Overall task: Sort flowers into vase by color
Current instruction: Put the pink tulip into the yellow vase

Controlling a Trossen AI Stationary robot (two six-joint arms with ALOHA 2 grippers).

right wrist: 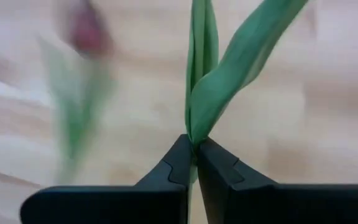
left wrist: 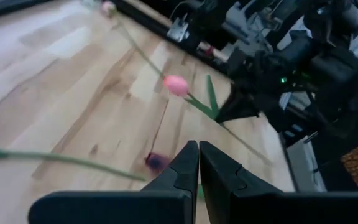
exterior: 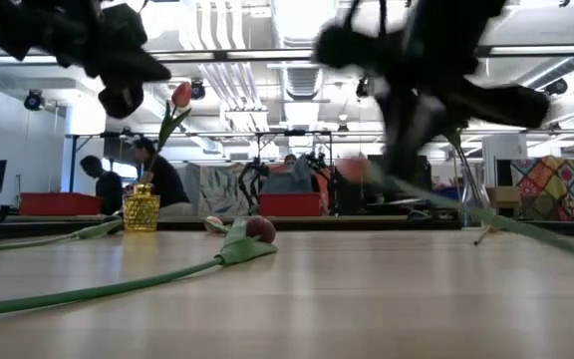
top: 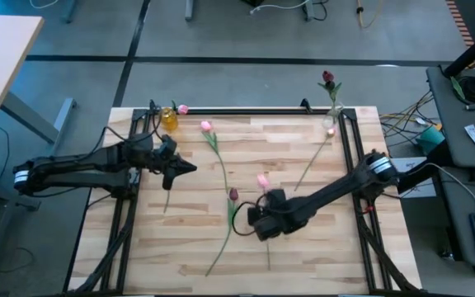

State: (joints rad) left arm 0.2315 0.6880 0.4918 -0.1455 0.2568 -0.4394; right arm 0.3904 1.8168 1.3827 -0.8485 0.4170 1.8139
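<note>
My right gripper (right wrist: 192, 163) has its fingers pinched tight on the green stem and leaves of a pink tulip (top: 263, 181), low over the middle of the bench (top: 303, 247). A maroon tulip (top: 232, 195) lies just at its nine o'clock, head close to the gripper body, stem running toward seven o'clock. Another pink tulip (top: 206, 126) lies up at eleven o'clock, its stem curving down toward the maroon one. A further stem (top: 313, 163) slants from the centre toward one o'clock.

My left gripper (left wrist: 198, 163) hovers over the bench's left side at about nine o'clock, fingers pressed together with nothing between them.

At the far left corner, a yellow vase (top: 169, 118) holds one pink flower (top: 183, 109); at the far right corner a clear vase (top: 333, 120) holds a maroon flower (top: 328, 78).

The bench is pale wood-strip board in a black frame. Beyond it, the low view shows an open workshop with red bins (exterior: 60, 203) and seated people (exterior: 157, 175). I can read no writing.
</note>
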